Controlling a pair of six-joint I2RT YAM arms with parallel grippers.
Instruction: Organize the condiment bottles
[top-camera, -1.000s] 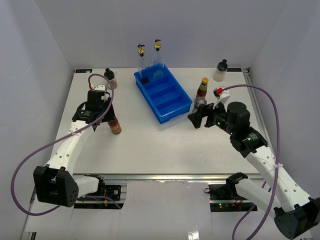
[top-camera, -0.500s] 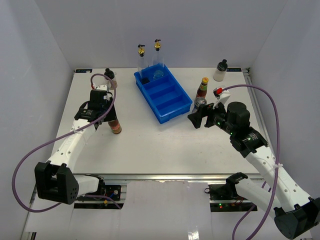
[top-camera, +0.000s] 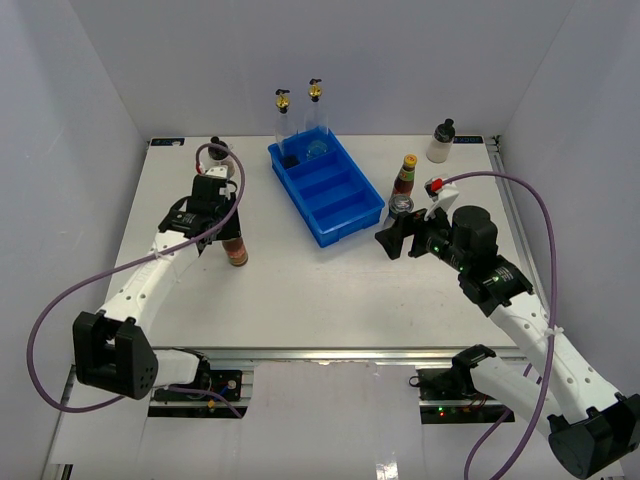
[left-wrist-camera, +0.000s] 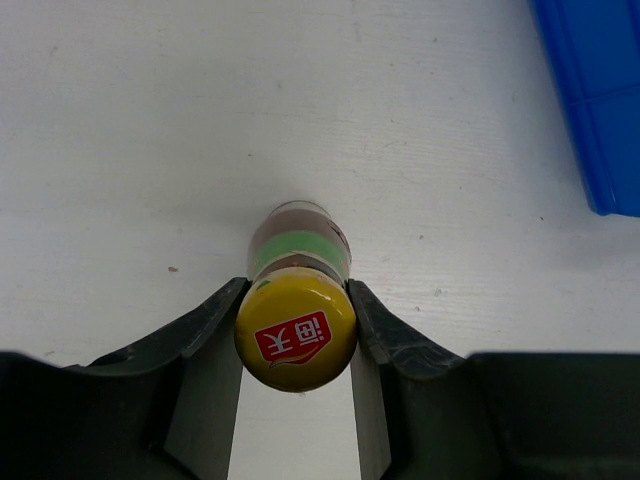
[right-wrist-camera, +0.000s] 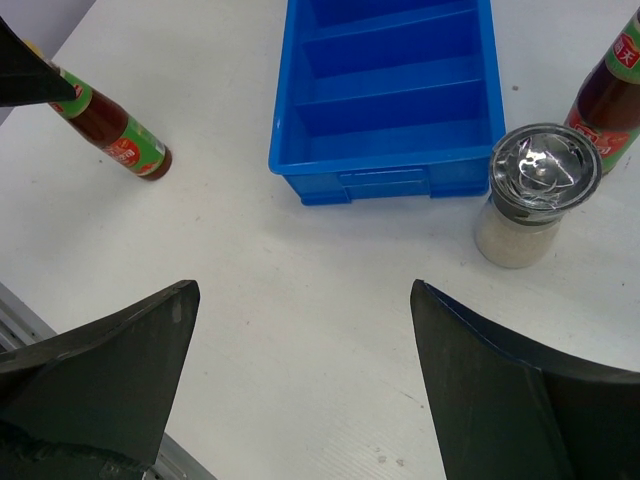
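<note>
Gripping a sauce bottle (left-wrist-camera: 300, 250), left claw (left-wrist-camera: 297, 305) sits well apart from the tray (top-camera: 352, 222) (right claw (right-wrist-camera: 303, 290) gapes).

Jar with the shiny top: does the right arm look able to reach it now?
Probably yes. The right claw is open, and the jar stands just ahead of it, off to one side, with nothing standing between them. The sauce bottle close beside the jar might get bumped.

- Left arm (top-camera: 140, 290): white links, black joints, black block at the base.
- Right arm (top-camera: 530, 330): same white-and-black build, with a small green light and a red-tipped white part near the wrist.
- Cables (top-camera: 552, 245): purple, one looping along each arm.
- Left fingers (left-wrist-camera: 200, 330) and right fingers (right-wrist-camera: 100, 370): dark grey, matte, wedge-shaped.
</note>
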